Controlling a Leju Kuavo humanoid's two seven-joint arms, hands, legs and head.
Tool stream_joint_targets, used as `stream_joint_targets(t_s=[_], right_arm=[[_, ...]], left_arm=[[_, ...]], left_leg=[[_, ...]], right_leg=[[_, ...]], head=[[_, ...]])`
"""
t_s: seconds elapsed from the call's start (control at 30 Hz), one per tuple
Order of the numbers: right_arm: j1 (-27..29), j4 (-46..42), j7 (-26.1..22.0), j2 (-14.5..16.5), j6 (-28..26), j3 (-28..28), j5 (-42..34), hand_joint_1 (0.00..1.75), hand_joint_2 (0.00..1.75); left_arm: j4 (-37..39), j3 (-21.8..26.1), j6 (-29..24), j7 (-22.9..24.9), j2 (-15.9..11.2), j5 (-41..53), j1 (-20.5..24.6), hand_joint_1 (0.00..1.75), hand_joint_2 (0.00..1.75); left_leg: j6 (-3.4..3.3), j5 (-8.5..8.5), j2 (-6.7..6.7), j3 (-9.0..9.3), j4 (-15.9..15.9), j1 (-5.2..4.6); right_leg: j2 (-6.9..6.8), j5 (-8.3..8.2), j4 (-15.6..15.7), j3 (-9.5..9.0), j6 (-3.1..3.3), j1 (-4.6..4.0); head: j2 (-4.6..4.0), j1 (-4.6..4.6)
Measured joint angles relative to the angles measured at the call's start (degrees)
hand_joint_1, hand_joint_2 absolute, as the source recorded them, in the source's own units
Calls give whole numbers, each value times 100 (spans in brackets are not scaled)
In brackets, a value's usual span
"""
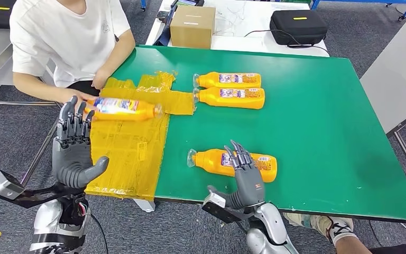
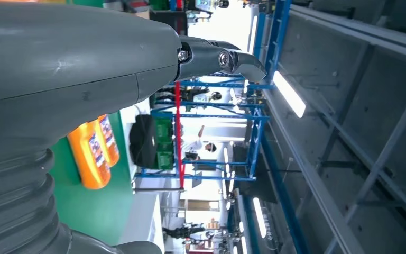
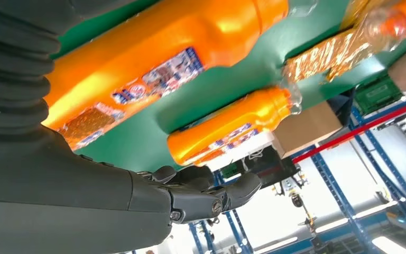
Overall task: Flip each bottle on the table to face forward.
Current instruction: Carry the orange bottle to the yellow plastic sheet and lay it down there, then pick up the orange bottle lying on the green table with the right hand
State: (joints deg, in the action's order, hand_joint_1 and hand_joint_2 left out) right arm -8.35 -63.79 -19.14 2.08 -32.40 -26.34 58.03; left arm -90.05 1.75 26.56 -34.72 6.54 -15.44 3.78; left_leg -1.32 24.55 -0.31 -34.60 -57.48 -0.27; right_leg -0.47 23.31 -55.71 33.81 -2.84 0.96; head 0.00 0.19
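1. Now four orange bottles lie on their sides on the green table (image 1: 317,132).
2. Two bottles (image 1: 230,80) (image 1: 231,97) lie side by side at the far end, touching or almost.
3. One near bottle (image 1: 214,161) lies under the right hand (image 1: 246,172), whose fingers are spread over it; maybe they touch it.
4. One bottle (image 1: 121,108) lies on the yellow sheet (image 1: 129,153).
5. A person's hand (image 1: 82,95) holds it.
6. Beside it, the left hand (image 1: 75,148) is raised, fingers apart, holding nothing.
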Motion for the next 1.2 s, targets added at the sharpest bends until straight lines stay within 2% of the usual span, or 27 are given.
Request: stream_joint_targets(t_s=[0.1,0.23,0.33,0.43,0.6,0.8,1.2], right_arm=[[-7,-25,381,-90,111,68,343,0,175],[-52,-27,979,-444,425,349,938,0,175],[-115,-23,1045,-691,627,658,1137,0,175],[-222,34,1053,-790,950,879,1117,0,175],[-637,591,1148,-764,1374,953,1041,0,175],[-1114,1389,1423,-673,1420,917,1171,0,175],[-1680,2179,1228,-483,1614,863,981,0,175]], left_arm=[[-122,43,40,94,57,-285,-84,0,175],[-447,163,-82,260,176,-562,-458,0,175],[-695,234,-287,274,220,-357,-745,0,175],[-861,259,-531,245,261,-97,-905,0,175],[-984,195,-810,232,300,221,-942,0,175],[-988,98,-961,246,299,333,-943,0,175],[-985,96,-891,237,297,281,-889,0,175]], left_leg=[[1,-1,2,1,1,1],[0,0,-2,-3,0,-3],[-2,1,-4,-8,-1,-7],[-4,3,3,-8,-1,-10],[-3,0,3,-3,-1,-4],[-3,-3,5,-1,-1,-2],[-4,-2,10,6,-1,-3]], right_leg=[[0,0,-2,-1,0,-1],[-1,0,-2,-1,0,4],[-2,0,1,0,-1,8],[0,-1,3,3,-3,8],[-1,-2,1,2,-2,3],[0,-3,-3,-1,-2,2],[6,-4,-2,-4,-2,3]], head=[[0,-1],[0,1],[0,2],[0,1],[0,-1],[0,0],[0,-1]])
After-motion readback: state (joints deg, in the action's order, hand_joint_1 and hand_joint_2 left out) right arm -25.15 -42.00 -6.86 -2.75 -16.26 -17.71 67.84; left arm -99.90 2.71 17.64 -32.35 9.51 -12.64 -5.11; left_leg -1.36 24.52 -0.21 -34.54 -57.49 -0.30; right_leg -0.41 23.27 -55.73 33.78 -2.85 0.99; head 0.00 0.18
